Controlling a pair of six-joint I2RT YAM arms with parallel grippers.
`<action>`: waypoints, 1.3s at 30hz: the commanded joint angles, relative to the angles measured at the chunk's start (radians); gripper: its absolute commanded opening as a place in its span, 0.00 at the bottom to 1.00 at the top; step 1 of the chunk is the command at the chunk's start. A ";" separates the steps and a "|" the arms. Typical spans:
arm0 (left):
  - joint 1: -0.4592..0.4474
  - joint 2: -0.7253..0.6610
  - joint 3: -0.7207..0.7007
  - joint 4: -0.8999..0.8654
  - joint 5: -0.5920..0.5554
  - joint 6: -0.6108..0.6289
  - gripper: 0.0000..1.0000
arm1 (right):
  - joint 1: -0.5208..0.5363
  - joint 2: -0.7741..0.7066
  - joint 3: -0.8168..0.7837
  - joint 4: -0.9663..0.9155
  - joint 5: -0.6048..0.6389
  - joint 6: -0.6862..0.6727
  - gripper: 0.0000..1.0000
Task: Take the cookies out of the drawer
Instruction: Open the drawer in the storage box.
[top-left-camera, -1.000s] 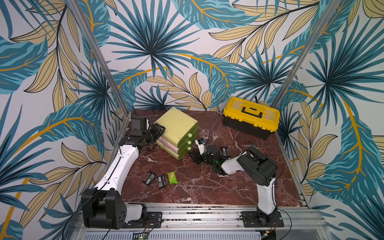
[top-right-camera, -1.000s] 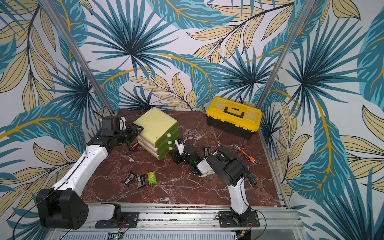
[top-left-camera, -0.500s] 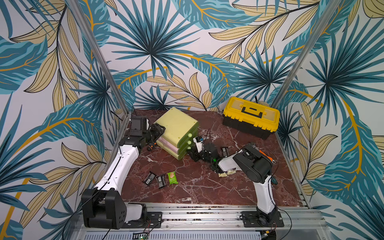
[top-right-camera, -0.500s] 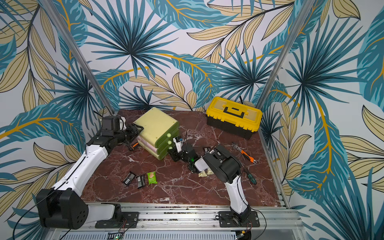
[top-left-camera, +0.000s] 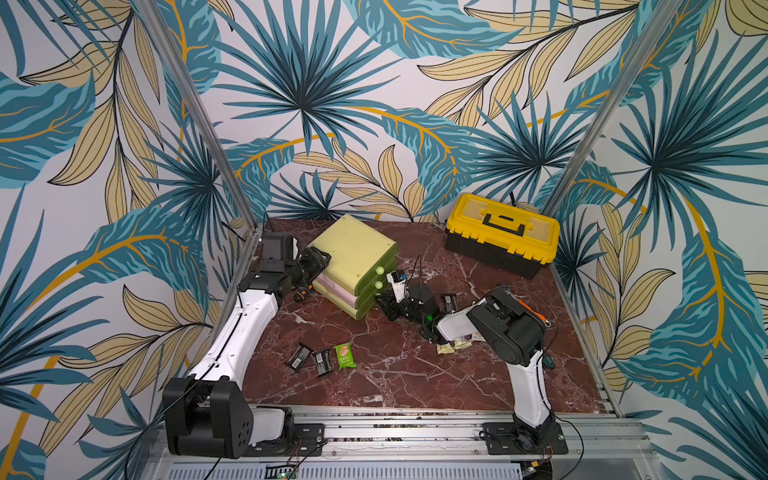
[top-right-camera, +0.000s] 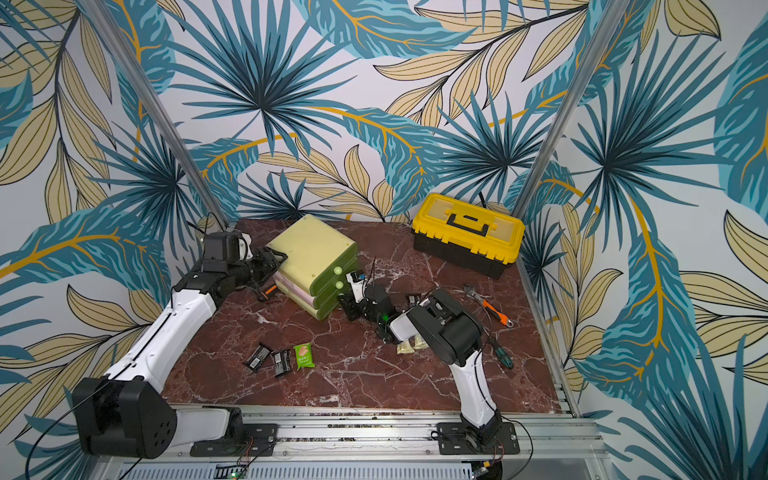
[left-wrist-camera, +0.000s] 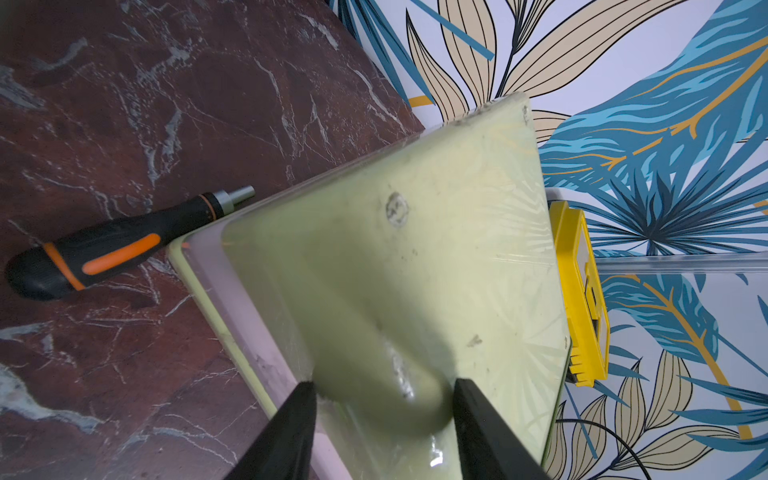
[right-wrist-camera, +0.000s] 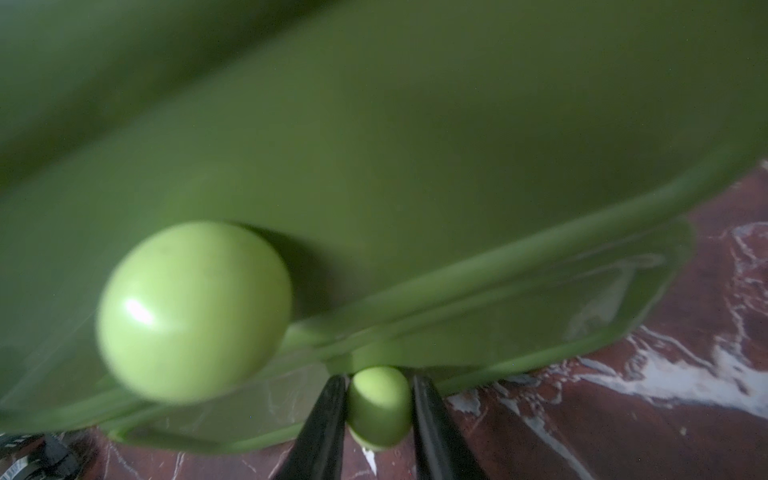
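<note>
Cookies (top-left-camera: 323, 362): two black, one green packet near worktop (top-left-camera: 395, 386) front edge; cream ones (top-left-camera: 453, 345) beside right arm; print unreadable | left gripper (left-wrist-camera: 380, 386) clamps drawer unit (top-left-camera: 353, 249) rear corner | right gripper (right-wrist-camera: 379, 384) pinches bottom drawer knob (right-wrist-camera: 378, 411)

The tabletop (top-left-camera: 395, 374) is dark red marble veined white. The drawer unit (top-left-camera: 353, 245) has a pale yellow-green top and darker green fronts, each knob (right-wrist-camera: 378, 409) light green. The cookies (top-left-camera: 323, 361) are black, bright green and cream. The toolbox (top-left-camera: 503, 232) is yellow over black.

Leaf-patterned wallpaper walls (top-left-camera: 374, 83) rise around the red-brown marble tabletop (top-left-camera: 395, 374), with aluminium posts (top-left-camera: 199, 116) at its back corners.
</note>
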 joint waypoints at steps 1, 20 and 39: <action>-0.006 0.028 0.001 -0.094 0.012 0.030 0.56 | -0.002 0.012 -0.015 0.018 -0.002 -0.013 0.26; -0.006 0.021 -0.011 -0.088 0.006 0.025 0.56 | 0.000 -0.096 -0.175 0.036 -0.003 -0.033 0.19; -0.006 0.011 -0.014 -0.096 0.000 0.024 0.55 | -0.001 -0.293 -0.275 -0.069 -0.014 -0.110 0.54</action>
